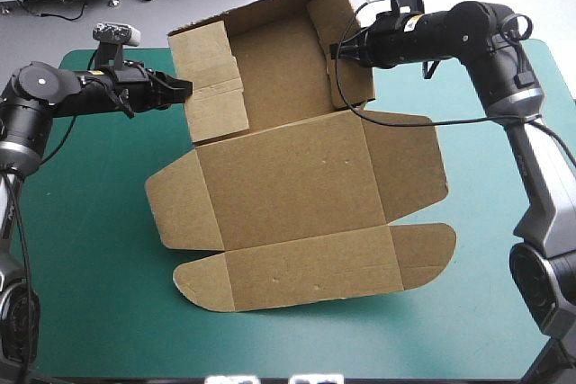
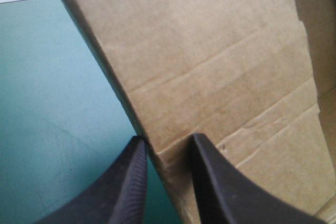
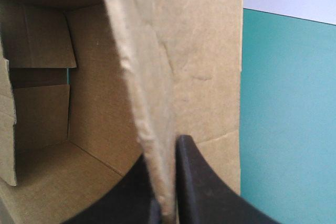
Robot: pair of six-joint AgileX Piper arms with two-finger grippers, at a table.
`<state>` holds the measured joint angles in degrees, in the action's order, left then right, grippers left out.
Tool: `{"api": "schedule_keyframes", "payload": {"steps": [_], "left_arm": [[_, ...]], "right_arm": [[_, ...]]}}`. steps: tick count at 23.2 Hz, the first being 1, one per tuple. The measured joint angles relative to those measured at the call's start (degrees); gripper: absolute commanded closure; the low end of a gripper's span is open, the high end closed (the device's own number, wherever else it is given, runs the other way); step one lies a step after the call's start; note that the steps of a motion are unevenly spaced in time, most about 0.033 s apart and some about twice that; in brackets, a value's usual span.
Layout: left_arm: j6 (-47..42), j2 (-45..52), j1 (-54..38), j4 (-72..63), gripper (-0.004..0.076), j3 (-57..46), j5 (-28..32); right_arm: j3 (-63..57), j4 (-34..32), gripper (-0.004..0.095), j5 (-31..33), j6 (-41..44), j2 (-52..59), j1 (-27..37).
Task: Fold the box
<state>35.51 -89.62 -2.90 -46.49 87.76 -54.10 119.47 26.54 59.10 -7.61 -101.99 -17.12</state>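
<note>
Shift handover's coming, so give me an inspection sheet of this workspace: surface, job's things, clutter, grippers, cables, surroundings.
Surface: teal-green cover, smooth where it shows.
Job's things: box, brown, partly formed; far walls raised, lid panel and its flaps flat toward the table's near edge.
Clutter: nothing seen.
Grippers: left gripper, fingers part open around the box's left wall; right gripper, fingers all but shut on its right wall.
Cables: black ones along both arms, one looping in front of the box; more on the floor at far left.
Surroundings: grey floor beyond the table's far edge, with a white stand and a dark round base.
</note>
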Motion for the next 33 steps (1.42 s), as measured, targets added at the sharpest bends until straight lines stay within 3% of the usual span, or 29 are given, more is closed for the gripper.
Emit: {"api": "schedule_keyframes", "payload": {"steps": [3, 11, 14, 18, 22, 28, 33], "left_arm": [[-1.0, -0.7, 0.0, 0.1, 0.0624, 0.0, 1.0], [-4.0, -1.8, -0.1, 0.4, 0.0641, 0.0, 4.5], [-4.3, -2.5, -0.1, 0.4, 0.0729, 0.0, 4.6], [-4.4, -2.7, -0.1, 1.0, 0.0729, 0.2, 4.7], [-6.2, -2.9, 0.7, 6.2, 0.0729, 3.3, 0.1], [-16.4, -4.6, 10.0, 27.2, 0.0729, 9.5, -7.3], [-20.3, -9.4, 12.8, 32.7, 0.0729, 9.8, -11.0]], "right_arm": [[0.0, 1.7, 0.0927, -0.9, -0.9, -0.3, 0.0], [0.0, 5.2, 0.0927, -1.9, -3.0, -0.3, 0.1], [-0.1, 6.0, 0.0927, -2.0, -3.6, -0.3, 0.2], [-0.1, 6.4, 0.0925, -1.8, -3.8, -0.4, 0.2], [-0.1, 2.1, 0.0925, 1.1, 0.2, -0.4, 0.1], [-3.0, -8.8, 0.0926, 7.5, 7.6, -0.3, -0.7], [-13.8, -9.6, 0.0926, 4.5, 8.3, -0.3, -0.9]]}}
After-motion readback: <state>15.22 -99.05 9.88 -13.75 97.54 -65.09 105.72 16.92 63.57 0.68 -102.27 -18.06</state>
